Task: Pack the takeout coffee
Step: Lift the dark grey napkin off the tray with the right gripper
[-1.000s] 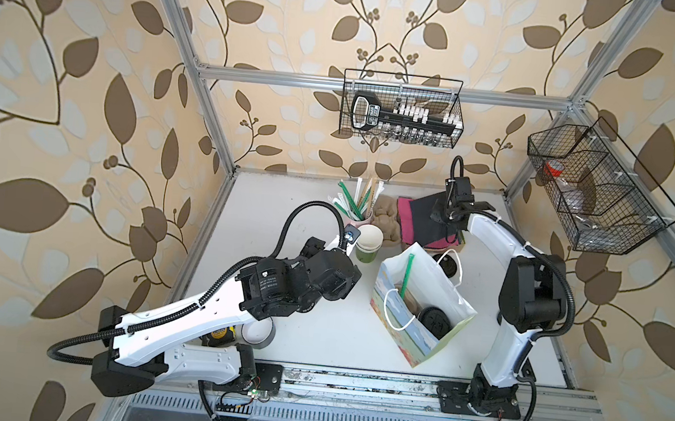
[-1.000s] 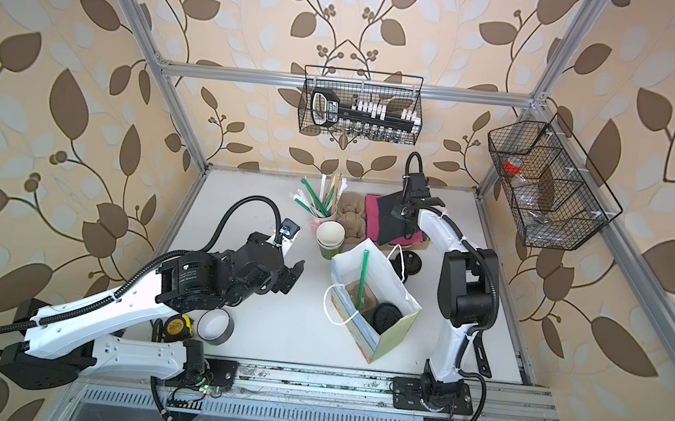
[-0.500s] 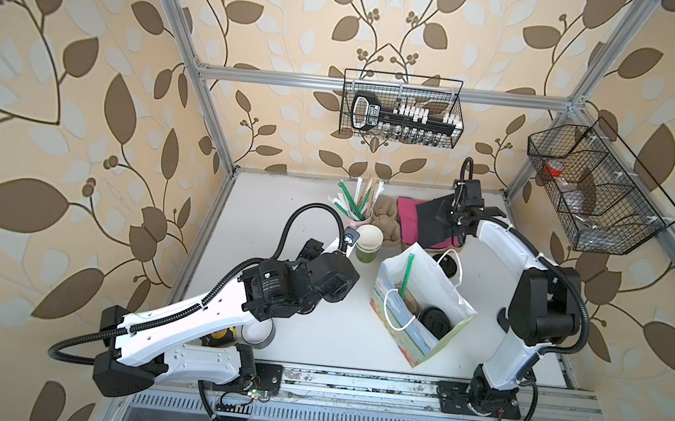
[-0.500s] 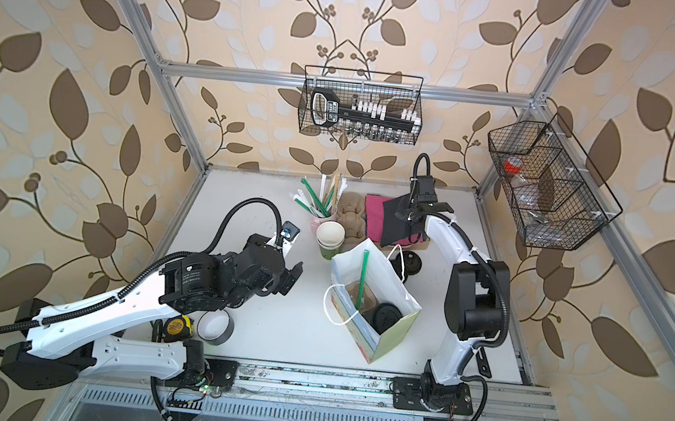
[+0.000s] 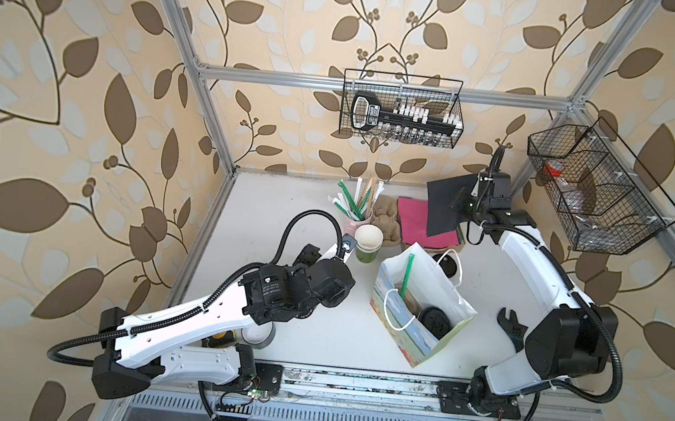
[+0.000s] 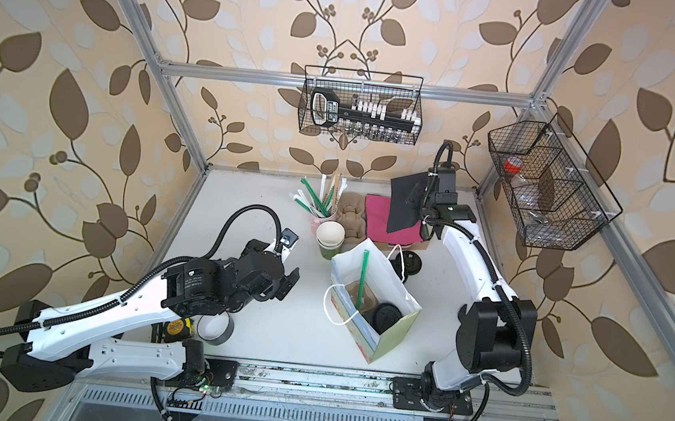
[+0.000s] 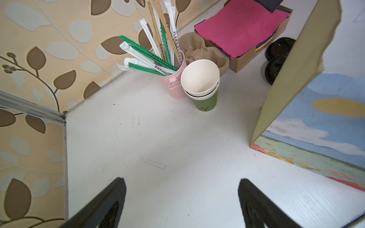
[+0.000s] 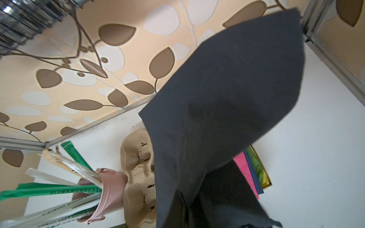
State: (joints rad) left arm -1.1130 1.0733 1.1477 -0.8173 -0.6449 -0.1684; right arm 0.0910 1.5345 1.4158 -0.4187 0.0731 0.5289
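My left hand has its fingers wide apart with nothing between them, above bare tabletop on the left of the paper bag. The bag stands open near mid-tabletop, with a painted beach scene on its side. The takeout coffee sits inside the bag toward its near end. Only its round black lid shows in both top views, and the cup body below is hidden. A green straw leans in the bag beside it, and I can't make out the brownish thing under the straw. My right hand is at the back right, raised off the tabletop and clamped on a black napkin. The napkin hangs in front of the wrist camera and hides my fingertips there. Below it is the napkin box with a pink napkin on top and blue, green and yellow edges underneath. A pulp cup carrier lies just beside the box. A pink pail of wrapped straws touches or nearly touches the stack of green cups, which has no lid and shows white inside. Loose black lids lie behind the bag, near the box. A tape roll and a tape measure sit at the front left, partly under my left arm, and a black wrench lies at the right by my right arm.
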